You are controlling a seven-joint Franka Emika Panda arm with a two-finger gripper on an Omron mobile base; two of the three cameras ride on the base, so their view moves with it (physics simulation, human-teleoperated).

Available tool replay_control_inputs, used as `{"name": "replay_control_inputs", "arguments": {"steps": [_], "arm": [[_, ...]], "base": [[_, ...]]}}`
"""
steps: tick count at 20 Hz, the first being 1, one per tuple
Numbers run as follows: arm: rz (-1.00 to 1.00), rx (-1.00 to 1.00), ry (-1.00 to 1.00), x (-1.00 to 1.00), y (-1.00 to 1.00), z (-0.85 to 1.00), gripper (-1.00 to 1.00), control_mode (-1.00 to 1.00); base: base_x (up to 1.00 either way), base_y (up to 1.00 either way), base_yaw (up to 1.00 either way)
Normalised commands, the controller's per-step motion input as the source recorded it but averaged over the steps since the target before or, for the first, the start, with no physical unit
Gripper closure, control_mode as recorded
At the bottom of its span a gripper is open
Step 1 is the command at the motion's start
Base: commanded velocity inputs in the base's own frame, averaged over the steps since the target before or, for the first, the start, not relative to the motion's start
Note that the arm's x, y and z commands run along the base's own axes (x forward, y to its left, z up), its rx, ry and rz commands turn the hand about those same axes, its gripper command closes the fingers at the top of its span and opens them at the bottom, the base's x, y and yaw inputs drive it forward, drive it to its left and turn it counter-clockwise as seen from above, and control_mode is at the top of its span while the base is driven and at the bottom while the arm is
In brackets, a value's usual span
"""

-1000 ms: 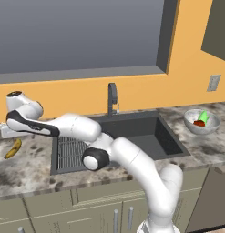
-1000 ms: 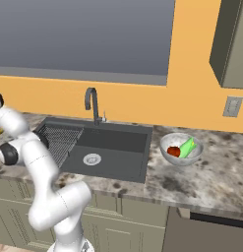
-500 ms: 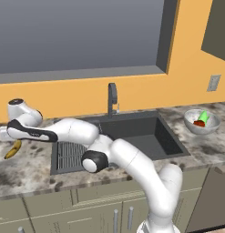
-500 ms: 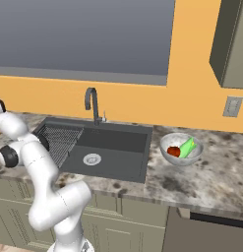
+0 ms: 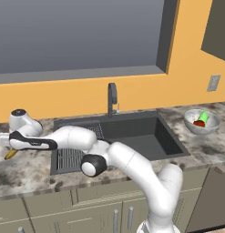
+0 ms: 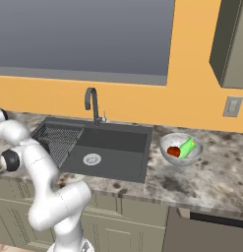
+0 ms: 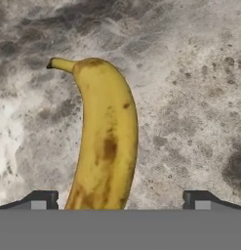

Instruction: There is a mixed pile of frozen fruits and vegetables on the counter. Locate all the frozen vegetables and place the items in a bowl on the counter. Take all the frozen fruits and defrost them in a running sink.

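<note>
Even, flat rendered light, no glare or deep shadow.
Both base views are bright and sharp enough, though slightly soft and pixelated; the sink [image 5: 132, 134] basin reads dark, and the window [image 6: 83, 34] is a dull grey without any glow. In the hand view the banana [image 7: 105, 141] and counter [image 7: 190, 97] look fairly sharp, with only a faint shadow beside the fruit.

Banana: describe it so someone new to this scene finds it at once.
Start at the sink and go left past the drain rack onto the counter. The banana lies flat there, between the open claw tips: long, curved, yellow with brown blotches, unlike the red and green pieces in the far bowl.
</note>
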Motion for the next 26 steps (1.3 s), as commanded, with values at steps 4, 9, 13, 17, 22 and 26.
{"name": "replay_control_inputs", "arguments": {"steps": [4, 9, 13, 17, 22, 26], "arm": [[-0.09, -0.17, 0.16, 0.43, 0.65, 0.00, -1.00, -1.00], [-0.07, -0.21, 0.20, 0.43, 0.61, 0.00, 1.00, -1.00], [-0.04, -0.21, 0.32, 0.49, 0.41, 0.21, 1.00, -1.00], [-0.01, -0.28, 0.35, 0.46, 0.37, 0.26, 1.00, -1.00], [0.00, -0.34, 0.34, 0.39, 0.37, 0.31, 1.00, -1.00], [0.00, -0.32, 0.31, 0.38, 0.23, 0.54, 1.00, -1.00]], "base": [[0.00, 0.00, 0.00], [0.00, 0.00, 0.00], [0.00, 0.00, 0.00], [0.00, 0.00, 0.00], [0.00, 0.00, 0.00], [0.00, 0.00, 0.00]]}}
